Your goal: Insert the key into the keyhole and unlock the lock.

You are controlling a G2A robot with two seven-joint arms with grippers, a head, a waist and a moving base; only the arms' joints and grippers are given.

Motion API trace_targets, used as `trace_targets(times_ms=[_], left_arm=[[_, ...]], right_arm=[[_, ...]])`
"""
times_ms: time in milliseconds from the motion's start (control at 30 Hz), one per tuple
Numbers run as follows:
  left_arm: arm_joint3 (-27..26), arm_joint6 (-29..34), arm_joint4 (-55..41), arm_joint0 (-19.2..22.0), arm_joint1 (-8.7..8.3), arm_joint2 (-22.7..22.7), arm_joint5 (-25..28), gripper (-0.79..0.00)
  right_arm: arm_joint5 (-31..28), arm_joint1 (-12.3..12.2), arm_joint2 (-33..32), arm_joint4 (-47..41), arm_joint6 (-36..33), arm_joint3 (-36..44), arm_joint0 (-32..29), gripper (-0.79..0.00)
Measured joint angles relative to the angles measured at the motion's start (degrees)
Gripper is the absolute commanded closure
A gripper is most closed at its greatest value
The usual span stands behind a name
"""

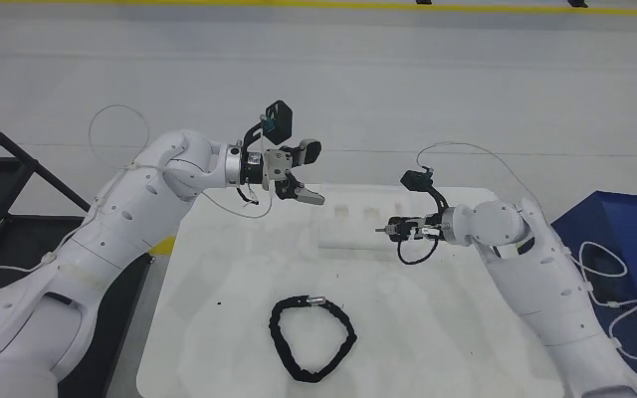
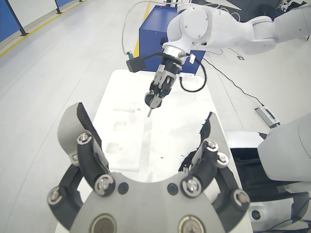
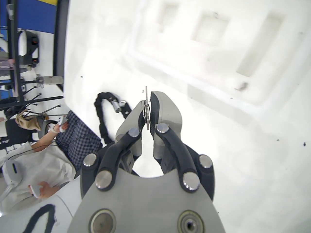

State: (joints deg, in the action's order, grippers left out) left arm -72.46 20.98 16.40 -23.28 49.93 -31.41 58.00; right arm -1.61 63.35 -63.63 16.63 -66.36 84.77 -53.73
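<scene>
Wide open, the left gripper [image 1: 311, 175] hangs over the far left part of the white table [image 1: 458, 328], its two fingers [image 2: 81, 122] spread well apart with nothing between them. In its wrist view the gripper [image 2: 145, 124] looks along the table toward the other arm.

To its right, on the far side of the table, lies a white foam tray [image 1: 348, 227] with shallow rectangular pockets [image 2: 121, 124].

Nearer the robot, and between the two arms from left to right, the black chain lock [image 1: 277, 333] lies flat on the table in a closed loop. Its silver lock body [image 1: 316, 301] sits on the far side of the loop. The keyhole cannot be made out.

Farther right, the right gripper [image 1: 390, 230] is held above the table just beside the foam tray [image 3: 218, 37]. Its jaws are clamped on the key [image 3: 146, 92], whose thin shaft sticks out past the fingertips [image 2: 150, 112] toward the left. From the right wrist the lock [image 3: 102, 115] shows beyond the gripper [image 3: 148, 99], well apart from the key and not touching it.
</scene>
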Motion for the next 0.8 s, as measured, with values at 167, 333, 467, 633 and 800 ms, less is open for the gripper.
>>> trace_targets(times_ms=[167, 333, 467, 633, 800], left_arm=[[0.00, 0.00, 0.00, 0.00, 0.00, 0.00, 0.00, -0.785], [0.00, 0.00, 0.00, 0.00, 0.00, 0.00, 0.00, -0.785], [0.00, 0.00, 0.00, 0.00, 0.00, 0.00, 0.00, -0.785], [0.00, 0.00, 0.00, 0.00, 0.00, 0.00, 0.00, -0.785], [0.00, 0.00, 0.00, 0.00, 0.00, 0.00, 0.00, -0.785]], right_arm=[[-3.08, -1.56, -7.09, -4.88, 0.75, 7.21, -6.23, 0.000], [-4.42, -2.87, -14.01, -8.45, 0.95, 12.74, -12.21, 0.000], [-3.82, -3.52, -18.20, -9.35, 3.06, 14.99, -15.86, 0.000], [-4.29, -3.84, -20.78, -11.30, 5.02, 14.60, -18.01, 0.000], [-4.29, -3.84, -20.72, -11.23, 4.97, 14.62, -17.95, 0.000]])
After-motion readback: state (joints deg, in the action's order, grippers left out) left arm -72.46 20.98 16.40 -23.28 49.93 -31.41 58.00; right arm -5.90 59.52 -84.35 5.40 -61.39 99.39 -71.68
